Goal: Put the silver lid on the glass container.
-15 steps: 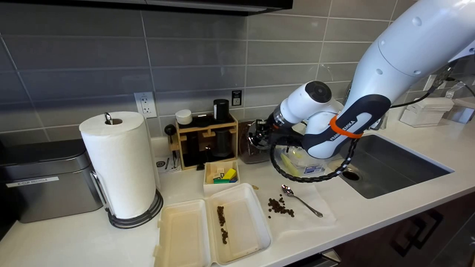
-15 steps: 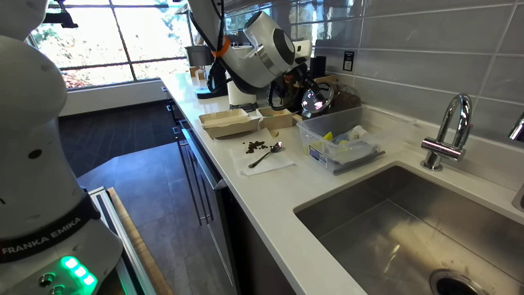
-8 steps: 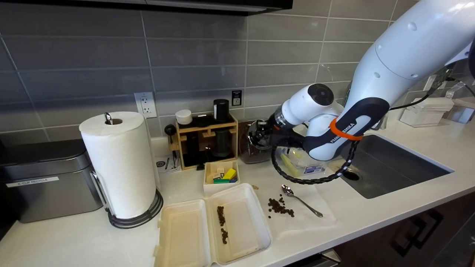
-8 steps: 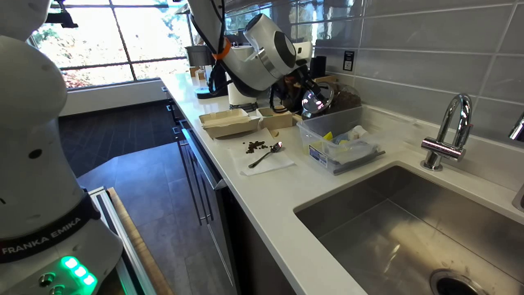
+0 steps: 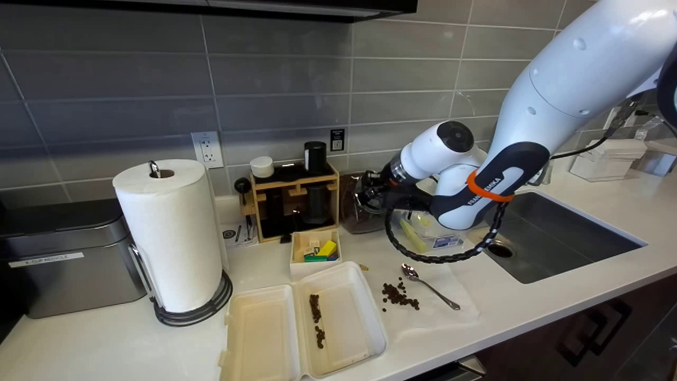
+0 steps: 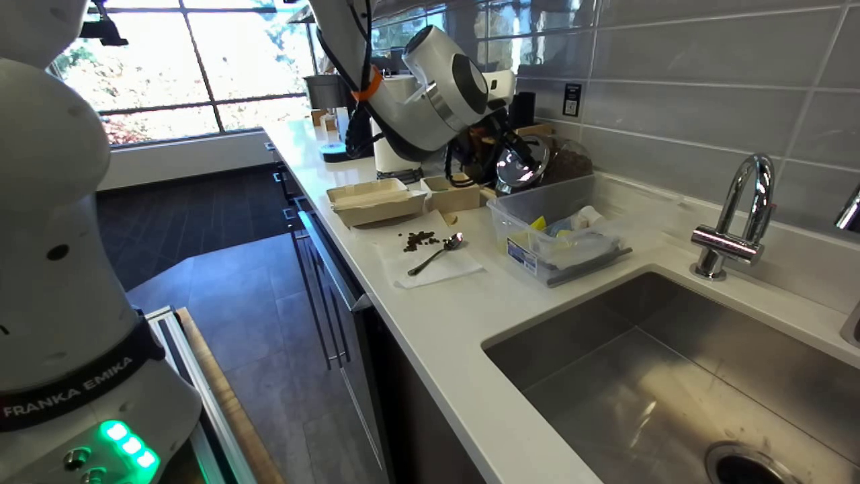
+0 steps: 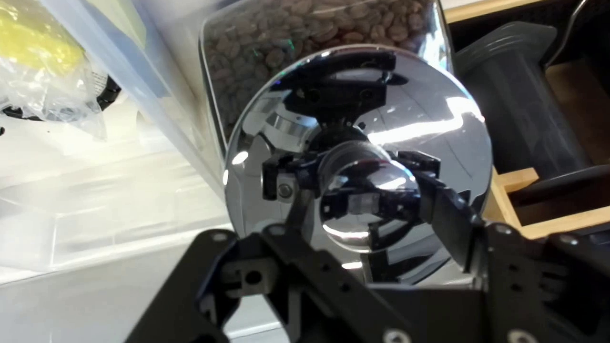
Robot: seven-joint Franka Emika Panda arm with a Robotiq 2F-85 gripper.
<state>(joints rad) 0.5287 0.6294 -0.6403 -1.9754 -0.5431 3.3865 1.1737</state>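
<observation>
The silver lid (image 7: 267, 190) is a shiny round metal disc with a ball-shaped knob. My gripper (image 7: 367, 193) is opening around that knob, with a finger on each side. The glass container (image 7: 305, 33), full of brown beans, lies behind the lid in the wrist view and is partly hidden by it. In both exterior views the lid (image 6: 523, 165) (image 5: 370, 198) is tilted, resting on the glass container's slanted mouth. My gripper (image 6: 524, 146) (image 5: 374, 185) shows dark there.
A wooden rack (image 5: 257, 209) stands beside the jar. A clear plastic bin (image 6: 571, 191) stands on its other side, near the sink (image 6: 591, 336). A small white tub (image 5: 298, 270), an open white tray (image 5: 338, 338) and a spoon (image 5: 436, 293) lie in front.
The arm's upper links have shifted slightly. The lid has hardly moved in both exterior views, with my gripper opening around the knob. The jar has not moved.
</observation>
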